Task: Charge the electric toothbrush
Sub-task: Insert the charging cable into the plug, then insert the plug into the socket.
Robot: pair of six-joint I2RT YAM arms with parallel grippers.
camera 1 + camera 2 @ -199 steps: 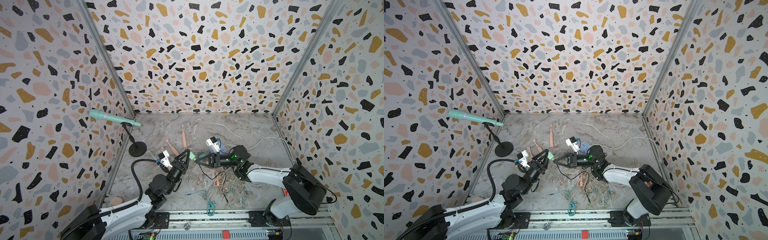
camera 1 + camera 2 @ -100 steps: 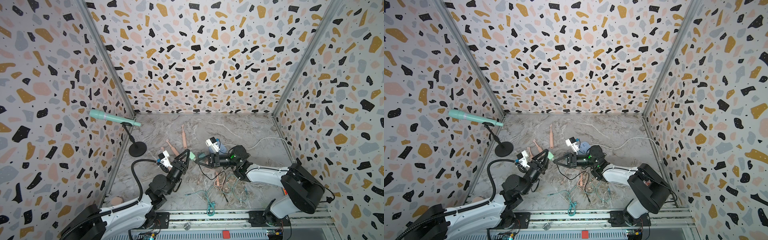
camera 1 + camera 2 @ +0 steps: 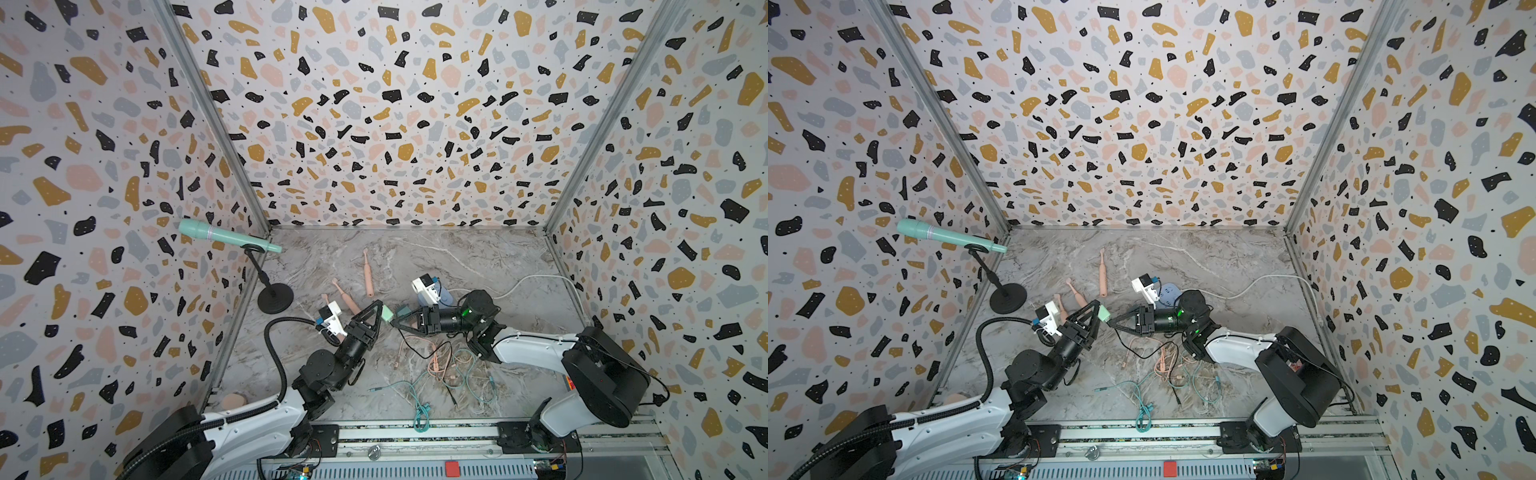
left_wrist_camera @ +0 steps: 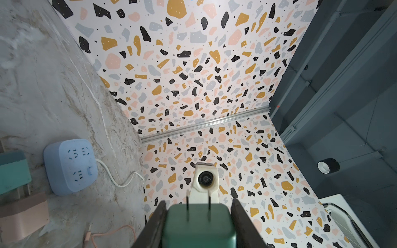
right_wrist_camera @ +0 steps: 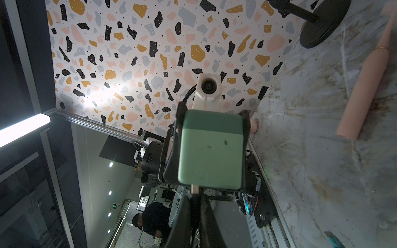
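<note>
Three pink electric toothbrushes (image 3: 368, 276) (image 3: 347, 297) (image 3: 325, 299) lie apart on the marble floor, and none is held. Above the floor my left gripper (image 3: 380, 316) (image 4: 198, 207) is shut on a green power adapter (image 4: 198, 225) (image 5: 211, 150), whose two prongs point away from the right gripper. Facing it, my right gripper (image 3: 395, 324) (image 5: 194, 206) is shut on the USB plug (image 5: 194, 189) of a black cable (image 3: 419, 351). The plug's metal tip meets the adapter's underside. A blue power strip (image 4: 71, 167) (image 3: 1169, 289) lies behind the right wrist.
A teal adapter (image 4: 12, 171) and a pink adapter (image 4: 23, 212) rest on the floor below the grippers. Pink cables (image 3: 440, 361) and teal cables (image 3: 419, 399) lie tangled near the front rail. A mint microphone (image 3: 224, 235) on a black stand (image 3: 274, 299) occupies the left corner.
</note>
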